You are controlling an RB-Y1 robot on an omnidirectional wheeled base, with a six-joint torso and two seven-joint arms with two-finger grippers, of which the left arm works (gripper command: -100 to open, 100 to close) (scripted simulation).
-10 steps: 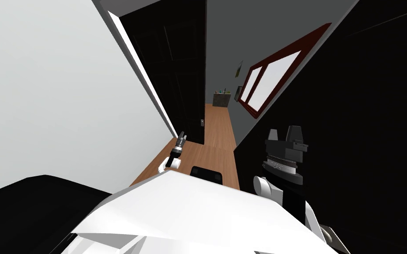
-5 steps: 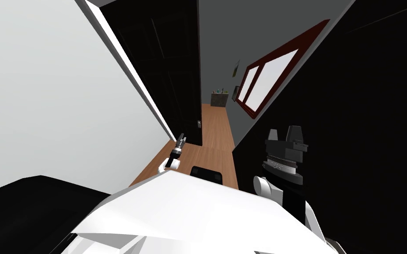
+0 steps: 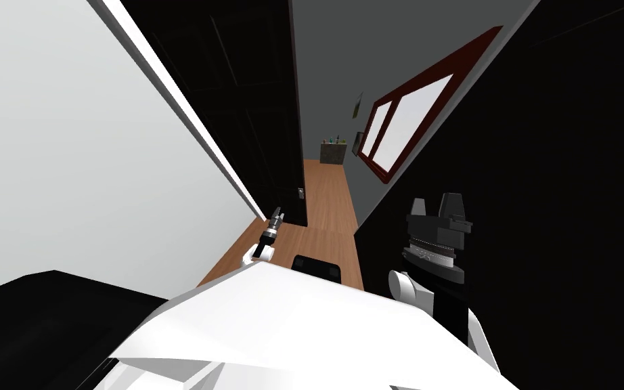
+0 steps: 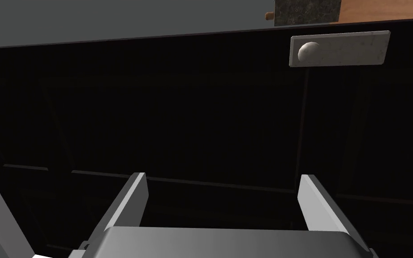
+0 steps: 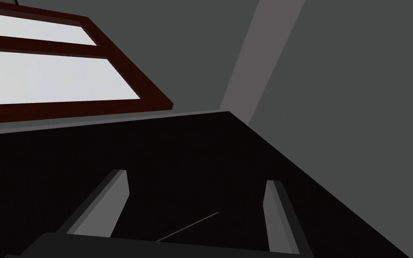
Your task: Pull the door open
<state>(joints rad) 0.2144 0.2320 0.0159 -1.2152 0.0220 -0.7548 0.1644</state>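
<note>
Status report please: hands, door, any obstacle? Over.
Open left hand faces the dark door, holding nothing. Pale round knob ahead, off to one finger's side, not gripped. Open right hand idle. No obstacle seen.

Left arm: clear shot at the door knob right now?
Likely yes. The left gripper is open and faces the dark door; nothing lies between it and the knob. The knob sits off the gripper's line, so the hand would need to shift across first.
</note>
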